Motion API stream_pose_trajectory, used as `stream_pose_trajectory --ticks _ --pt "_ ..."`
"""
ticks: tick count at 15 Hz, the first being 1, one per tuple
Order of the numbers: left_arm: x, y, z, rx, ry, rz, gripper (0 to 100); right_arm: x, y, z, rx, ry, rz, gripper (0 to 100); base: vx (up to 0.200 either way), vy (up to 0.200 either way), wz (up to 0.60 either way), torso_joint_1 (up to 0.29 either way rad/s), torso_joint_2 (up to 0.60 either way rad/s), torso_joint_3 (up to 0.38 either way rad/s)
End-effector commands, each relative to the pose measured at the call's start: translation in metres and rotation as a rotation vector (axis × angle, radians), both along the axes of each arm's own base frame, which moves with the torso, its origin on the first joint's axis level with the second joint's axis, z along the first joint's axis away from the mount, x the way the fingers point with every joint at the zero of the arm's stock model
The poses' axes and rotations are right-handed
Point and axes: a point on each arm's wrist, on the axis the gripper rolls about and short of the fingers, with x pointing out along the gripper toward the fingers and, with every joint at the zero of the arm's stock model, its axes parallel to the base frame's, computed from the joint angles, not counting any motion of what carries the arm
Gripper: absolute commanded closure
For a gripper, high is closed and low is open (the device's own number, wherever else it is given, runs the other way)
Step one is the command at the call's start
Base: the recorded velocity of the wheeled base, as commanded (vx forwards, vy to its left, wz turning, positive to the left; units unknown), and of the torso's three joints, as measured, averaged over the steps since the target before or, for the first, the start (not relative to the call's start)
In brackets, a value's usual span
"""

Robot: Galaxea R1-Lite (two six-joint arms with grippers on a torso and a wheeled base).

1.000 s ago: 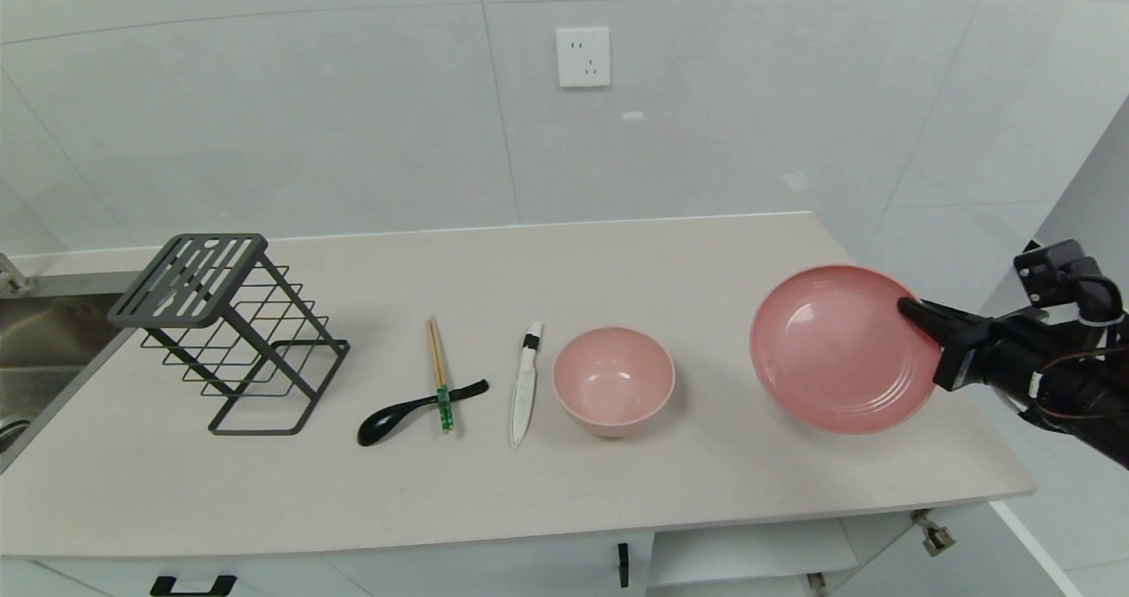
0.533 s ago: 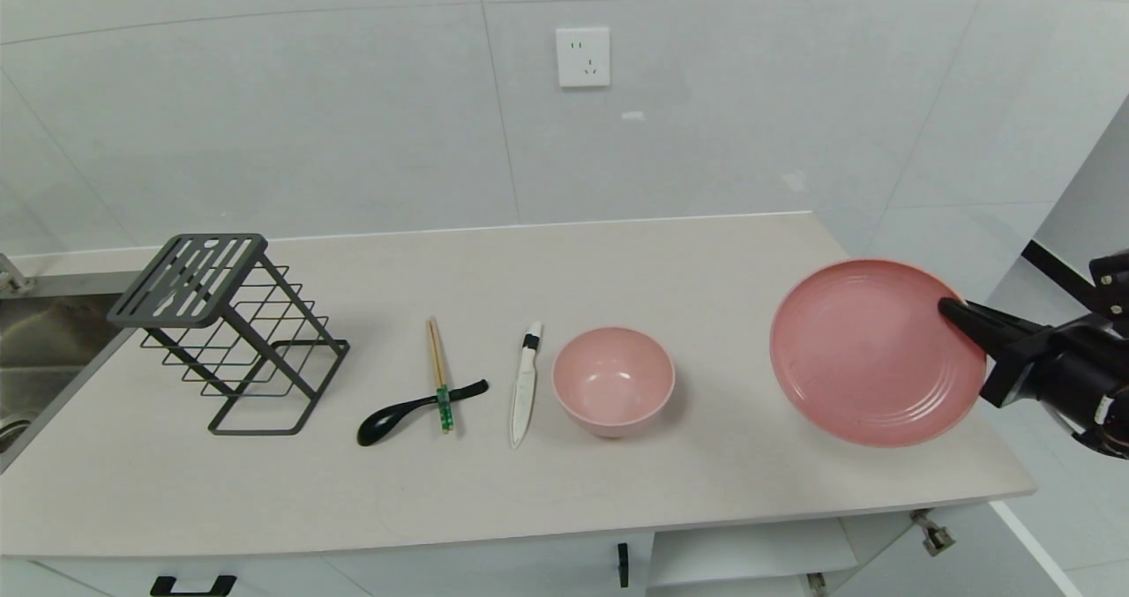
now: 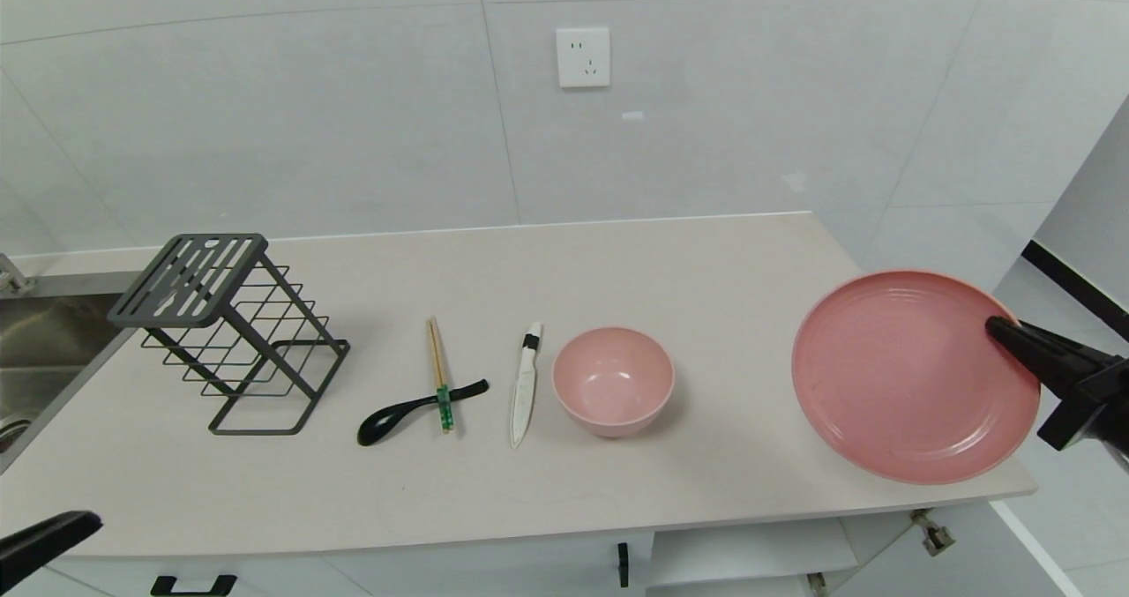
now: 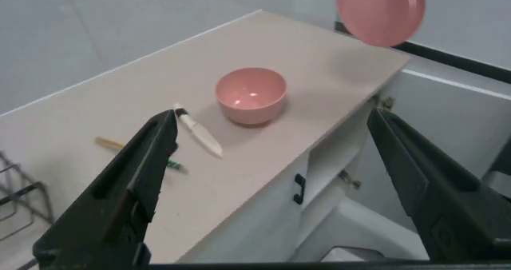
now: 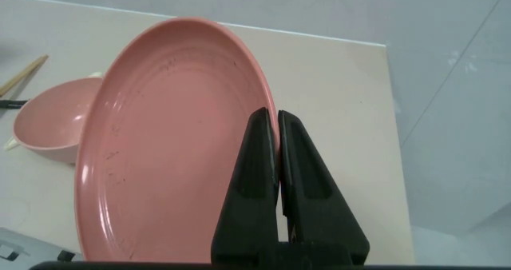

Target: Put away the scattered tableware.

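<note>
Head view: my right fingers (image 3: 1032, 350) pinch the pink plate (image 3: 908, 376) by its rim over the bench (image 3: 617, 262) end. My left fingers (image 4: 136, 190) are spread wide. The bowl (image 3: 613, 381) sits nearest, then the knife (image 3: 526, 385), chopsticks (image 3: 438, 368), spoon (image 3: 397, 414) and rack (image 3: 229, 332).

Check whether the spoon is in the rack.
No, the spoon lies on the counter to the right of the rack, with the chopsticks crossing its handle.

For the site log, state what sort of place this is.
Most likely a kitchen: a pale countertop over cabinets, a steel sink at its left end, and a wire rack and pink bowl on it.
</note>
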Motion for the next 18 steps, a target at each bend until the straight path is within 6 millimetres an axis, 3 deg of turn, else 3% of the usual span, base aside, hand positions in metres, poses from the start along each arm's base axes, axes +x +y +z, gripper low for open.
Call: stream_pose_trajectory --ticks 1,5,9,13,18 --pt "0.041 -0.008 -0.001 0.038 0.116 -0.13 0 -0.004 -0.001 0.007 -0.001 -0.035 -0.003 100 0.0 0.0 0.0 0.0 0.0 0.0" --pt "0.083 -0.017 -0.004 0.038 0.186 -0.152 0 -0.009 -0.001 0.013 -0.001 -0.069 -0.003 100 0.0 0.0 0.0 0.0 0.0 0.0" --pt "0.107 -0.02 -0.018 0.063 0.329 0.017 0 -0.011 -0.001 0.014 -0.001 -0.077 -0.003 100 0.0 0.0 0.0 0.0 0.0 0.0" --pt "0.137 -0.047 -0.007 -0.045 0.462 -0.035 0 -0.011 -0.001 0.013 -0.003 -0.073 -0.001 100 0.0 0.0 0.0 0.0 0.0 0.0" --pt "0.171 -0.064 -0.013 -0.021 0.516 -0.028 0 -0.01 -0.001 0.013 -0.007 -0.071 -0.002 100 0.0 0.0 0.0 0.0 0.0 0.0"
